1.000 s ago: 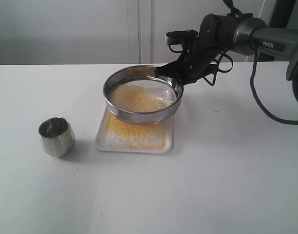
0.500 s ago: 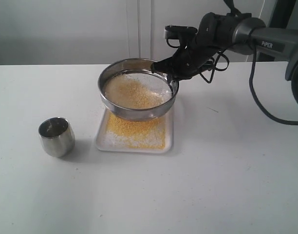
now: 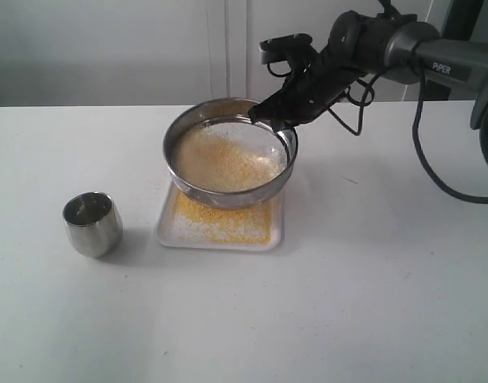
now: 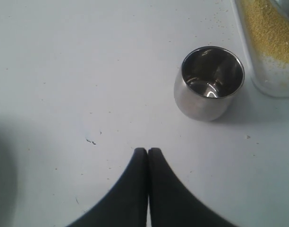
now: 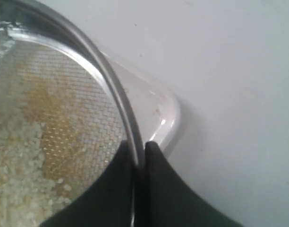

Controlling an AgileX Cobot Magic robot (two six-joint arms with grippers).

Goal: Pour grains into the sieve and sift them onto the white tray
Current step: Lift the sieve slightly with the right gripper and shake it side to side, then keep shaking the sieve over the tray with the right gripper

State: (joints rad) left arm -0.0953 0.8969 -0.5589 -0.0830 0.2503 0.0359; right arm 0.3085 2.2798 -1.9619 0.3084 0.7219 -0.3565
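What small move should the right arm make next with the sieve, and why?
Probably a short sideways shake above the white tray. The right pincer is shut on the rim of the sieve, holding it over the tray, and yellow granules lie mixed with larger white grains on its mesh, so more could sift through.

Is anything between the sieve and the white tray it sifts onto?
Nothing visible. The right gripper holds the sieve by its rim over the white tray; the steel cup stands well aside.
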